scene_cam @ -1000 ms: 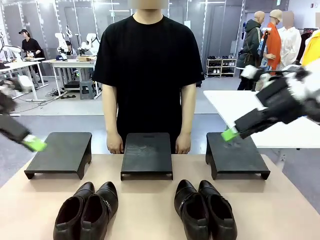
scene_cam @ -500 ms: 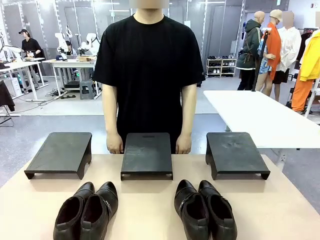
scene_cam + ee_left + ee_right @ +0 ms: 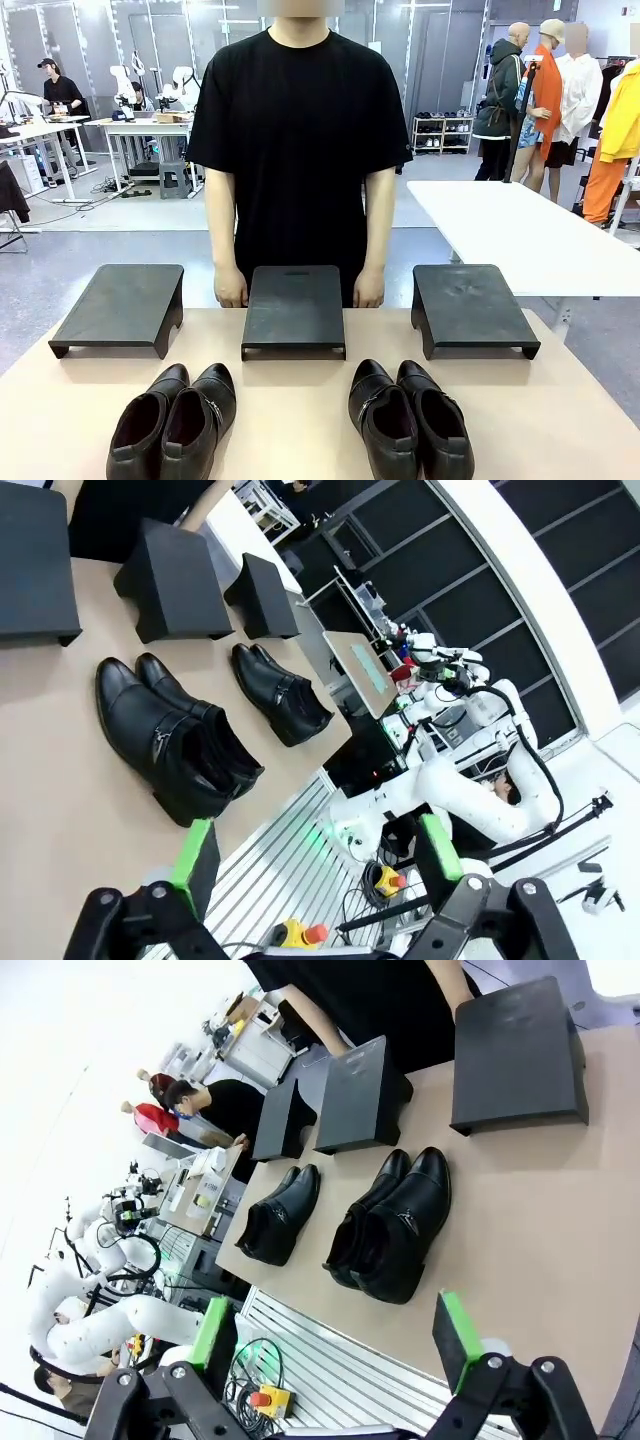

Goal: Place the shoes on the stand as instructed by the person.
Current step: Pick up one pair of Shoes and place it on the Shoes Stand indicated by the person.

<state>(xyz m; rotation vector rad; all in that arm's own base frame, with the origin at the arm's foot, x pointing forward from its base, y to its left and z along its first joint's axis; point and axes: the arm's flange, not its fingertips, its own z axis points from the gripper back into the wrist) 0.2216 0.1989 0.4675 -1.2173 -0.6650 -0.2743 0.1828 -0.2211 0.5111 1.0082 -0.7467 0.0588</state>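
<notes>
Shoes (image 3: 212,395) lie before 3 stands (image 3: 294,305), person (image 3: 297,130) behind.

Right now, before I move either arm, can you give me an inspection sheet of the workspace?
Surface: tan table, bare between the pairs.
Job's things: left pair and right pair of black shoes near the robot's edge, toes toward the person; left stand, middle stand and right stand beyond, nothing on them.
Clutter: nothing seen.
Pincers: left pincer open, empty; right pincer open, empty.
Cables: coiled cable below the table's near edge.
Surroundings: white table behind, right; people farther off.
</notes>
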